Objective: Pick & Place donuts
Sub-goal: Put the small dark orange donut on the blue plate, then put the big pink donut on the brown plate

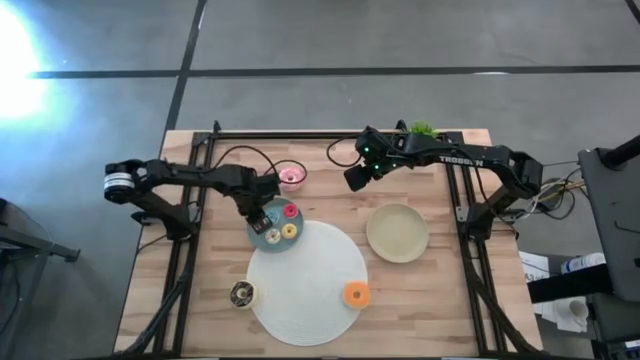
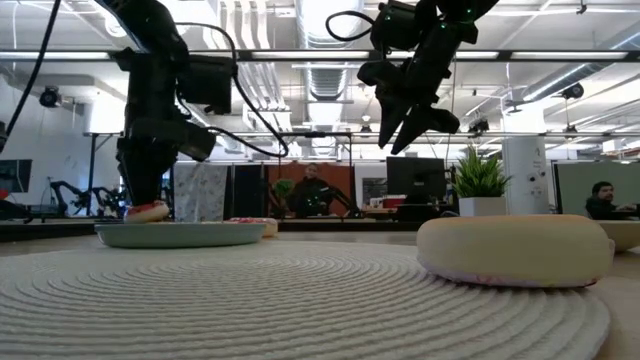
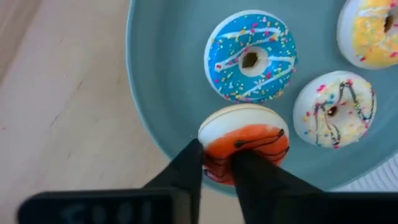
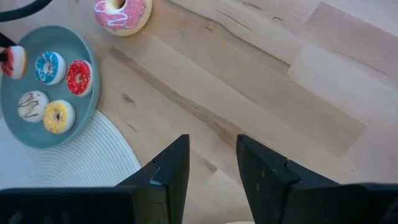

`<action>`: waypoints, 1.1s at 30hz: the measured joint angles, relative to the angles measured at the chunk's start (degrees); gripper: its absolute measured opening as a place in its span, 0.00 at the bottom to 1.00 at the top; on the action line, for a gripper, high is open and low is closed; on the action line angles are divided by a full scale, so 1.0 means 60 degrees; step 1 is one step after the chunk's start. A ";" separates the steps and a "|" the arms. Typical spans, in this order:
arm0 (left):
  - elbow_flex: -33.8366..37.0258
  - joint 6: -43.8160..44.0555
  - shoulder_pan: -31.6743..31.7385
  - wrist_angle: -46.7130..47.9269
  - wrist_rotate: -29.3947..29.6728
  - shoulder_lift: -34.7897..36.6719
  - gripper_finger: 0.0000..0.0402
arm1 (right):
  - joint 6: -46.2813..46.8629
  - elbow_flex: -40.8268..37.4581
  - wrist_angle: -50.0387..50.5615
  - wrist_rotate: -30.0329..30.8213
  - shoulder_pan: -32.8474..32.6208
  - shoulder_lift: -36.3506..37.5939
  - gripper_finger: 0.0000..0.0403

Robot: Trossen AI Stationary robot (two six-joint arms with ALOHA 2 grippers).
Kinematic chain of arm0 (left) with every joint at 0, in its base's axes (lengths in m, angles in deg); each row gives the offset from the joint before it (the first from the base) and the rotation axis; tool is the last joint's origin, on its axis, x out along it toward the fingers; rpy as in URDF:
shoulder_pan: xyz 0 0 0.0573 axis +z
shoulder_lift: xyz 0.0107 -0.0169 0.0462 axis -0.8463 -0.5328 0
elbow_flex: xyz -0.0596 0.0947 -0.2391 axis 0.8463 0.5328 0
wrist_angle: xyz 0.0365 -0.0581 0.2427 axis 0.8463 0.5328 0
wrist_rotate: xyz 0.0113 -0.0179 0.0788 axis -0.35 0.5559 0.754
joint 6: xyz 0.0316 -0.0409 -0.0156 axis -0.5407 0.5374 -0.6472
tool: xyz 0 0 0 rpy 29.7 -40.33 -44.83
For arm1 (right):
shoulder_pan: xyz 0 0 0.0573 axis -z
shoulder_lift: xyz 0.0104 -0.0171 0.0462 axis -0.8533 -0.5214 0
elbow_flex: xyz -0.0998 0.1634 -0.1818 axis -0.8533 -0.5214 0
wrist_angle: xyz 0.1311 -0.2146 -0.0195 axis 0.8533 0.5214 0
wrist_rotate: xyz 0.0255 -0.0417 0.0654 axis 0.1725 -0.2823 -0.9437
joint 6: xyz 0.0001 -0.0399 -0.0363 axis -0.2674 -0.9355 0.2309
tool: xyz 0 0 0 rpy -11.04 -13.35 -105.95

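1. Plank-grained wooden desk (image 1: 420, 300) carries a big round white mat (image 1: 305, 285) woven in concentric ribs, with a smooth teal plate (image 3: 161, 74) overlapping its edge.
2. Left gripper (image 3: 217, 165) sits low over the teal plate's rim, its dark jaws closed on a small orange-frosted donut (image 3: 245, 146) with a cream underside and thin dark drizzle lines; the donut rests right at the plate's edge.
3. On the same plate lie four more tiny glossy rings: a blue donut (image 3: 252, 56) with white stripes and sprinkles, a white donut (image 3: 336, 109) with dark drizzle, a yellow donut (image 3: 373, 31), and a red donut (image 4: 79, 77).
4. Pink-frosted donut (image 1: 291, 177), larger, lies on bare wood just beyond the teal plate.
5. Plain orange donut (image 1: 356, 294) sits on the mat's edge; a dark brown donut (image 1: 242, 293) lies at the mat's opposite rim.
6. Beige plate (image 1: 397, 232), round and matte, rests beside the mat.
7. Right gripper (image 4: 212, 171) hangs well above the desk, its jaws parted and holding nothing.
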 joint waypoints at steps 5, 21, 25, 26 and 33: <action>-0.0007 0.0007 0.0000 0.0161 -0.0005 0.0000 0.28 | 0.0000 0.0000 0.0004 0.0004 0.0000 0.0000 0.31; -0.1320 -0.0350 -0.0022 0.0159 0.0658 0.0543 0.33 | 0.0000 0.0000 0.0003 0.0004 0.0000 0.0004 0.31; -0.1395 -0.2899 -0.0018 -0.1547 0.1019 0.0519 0.33 | 0.0000 -0.0010 0.0005 0.0000 0.0000 0.0004 0.31; -0.1392 -0.3652 -0.0031 -0.2035 0.1024 0.0495 0.33 | 0.0000 -0.0011 0.0009 -0.0014 0.0000 0.0004 0.31; -0.1384 -0.4776 0.0850 -0.3744 0.1762 -0.0101 0.33 | 0.0040 -0.0011 0.0055 -0.0077 -0.0007 0.0004 0.31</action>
